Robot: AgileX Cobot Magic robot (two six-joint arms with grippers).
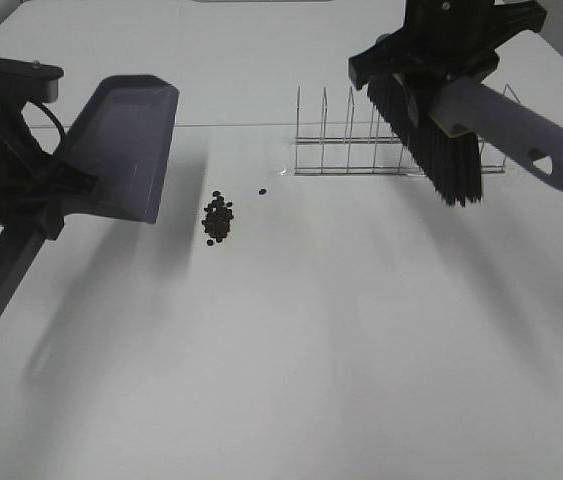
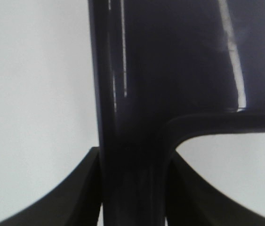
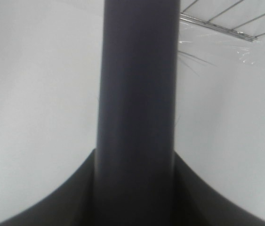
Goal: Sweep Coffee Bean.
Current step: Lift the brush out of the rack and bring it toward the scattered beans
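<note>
- Left gripper (image 1: 49, 195): I am holding it closed around the dustpan (image 1: 126, 140) handle, left of frame.
- Right gripper (image 1: 431, 80): I am clamping the brush (image 1: 446, 150) handle, upper right.
- Coffee bean (image 1: 218, 218) pile: lying centre-left, just beside the dustpan's lip, well apart from the brush; my left arm is sitting nearer.

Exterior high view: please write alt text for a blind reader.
Two robot arms hold tools above a white table: the left gripper a grey-purple dustpan, the right gripper a brush. A small pile of coffee beans lies between them, near a wire rack.

Bright, soft shadows, blurry wrist views
</note>
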